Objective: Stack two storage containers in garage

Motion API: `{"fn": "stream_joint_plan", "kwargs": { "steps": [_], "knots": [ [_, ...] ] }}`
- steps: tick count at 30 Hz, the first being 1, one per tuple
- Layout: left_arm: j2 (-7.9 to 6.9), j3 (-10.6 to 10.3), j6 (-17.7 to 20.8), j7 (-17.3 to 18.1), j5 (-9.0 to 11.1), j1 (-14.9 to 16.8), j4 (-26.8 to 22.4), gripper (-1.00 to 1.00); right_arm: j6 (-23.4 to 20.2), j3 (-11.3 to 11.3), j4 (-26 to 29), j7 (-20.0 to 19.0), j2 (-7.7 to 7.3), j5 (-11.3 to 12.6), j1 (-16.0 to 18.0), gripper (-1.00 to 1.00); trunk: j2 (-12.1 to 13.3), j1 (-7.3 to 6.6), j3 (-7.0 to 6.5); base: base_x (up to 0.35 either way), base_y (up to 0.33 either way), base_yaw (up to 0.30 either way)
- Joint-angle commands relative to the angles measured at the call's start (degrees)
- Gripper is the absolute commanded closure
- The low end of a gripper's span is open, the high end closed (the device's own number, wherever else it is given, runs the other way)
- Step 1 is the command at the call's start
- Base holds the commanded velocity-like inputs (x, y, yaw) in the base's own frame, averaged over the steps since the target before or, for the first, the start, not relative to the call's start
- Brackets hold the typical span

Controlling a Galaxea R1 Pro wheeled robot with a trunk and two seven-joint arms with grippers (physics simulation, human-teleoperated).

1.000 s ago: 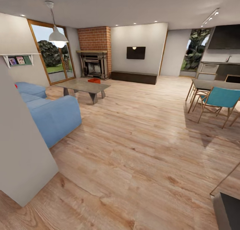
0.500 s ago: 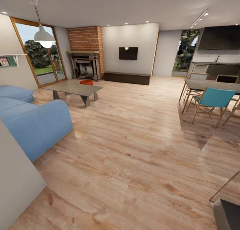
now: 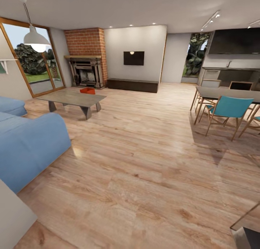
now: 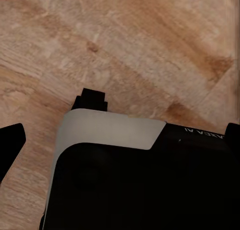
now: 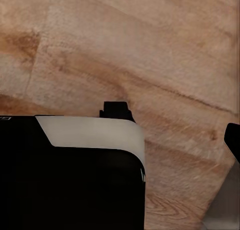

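One of the storage containers, a small orange-red bin, sits on the floor just behind the grey coffee table in the living room, well ahead and to the left in the head view. In the left wrist view, my left gripper is open, with black fingertips at both picture edges over wood planks. My right gripper hangs over the same floor with one fingertip far out at the edge, so it is open and holds nothing.
A blue sofa stands near left and a pale wall corner is at the bottom left. The brick fireplace, wall TV and low dark cabinet line the far wall. Dining table and teal chair stand right. Wide wood floor lies between.
The whole head view has shifted: the camera has moved forward past the wall corner. The sofa, coffee table and fireplace now sit further left in the picture. Nothing was grasped.
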State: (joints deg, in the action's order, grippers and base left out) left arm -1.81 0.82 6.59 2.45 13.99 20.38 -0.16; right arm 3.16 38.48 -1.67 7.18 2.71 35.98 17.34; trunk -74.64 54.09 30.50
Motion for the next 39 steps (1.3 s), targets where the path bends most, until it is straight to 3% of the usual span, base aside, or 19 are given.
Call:
{"fn": "stream_joint_plan", "kwargs": {
  "steps": [1, 39],
  "knots": [
    [0.01, 0.1, 0.3, 0.2, 0.4, 0.0, 0.0, -1.00, 0.3, 0.5, -0.2, 0.0, 0.04, 0.5, 0.1, -1.00, 0.0, 0.03, 0.05, 0.322, 0.000, -0.001],
    [0.13, -0.1, 0.8, 0.6, 0.2, 0.0, 0.0, -1.00, 0.2, 0.5, -0.2, 0.0, 0.01, 0.5, 0.1, -1.00, 0.0, 0.03, 0.05, 0.322, 0.000, 0.000]
  ]
}}
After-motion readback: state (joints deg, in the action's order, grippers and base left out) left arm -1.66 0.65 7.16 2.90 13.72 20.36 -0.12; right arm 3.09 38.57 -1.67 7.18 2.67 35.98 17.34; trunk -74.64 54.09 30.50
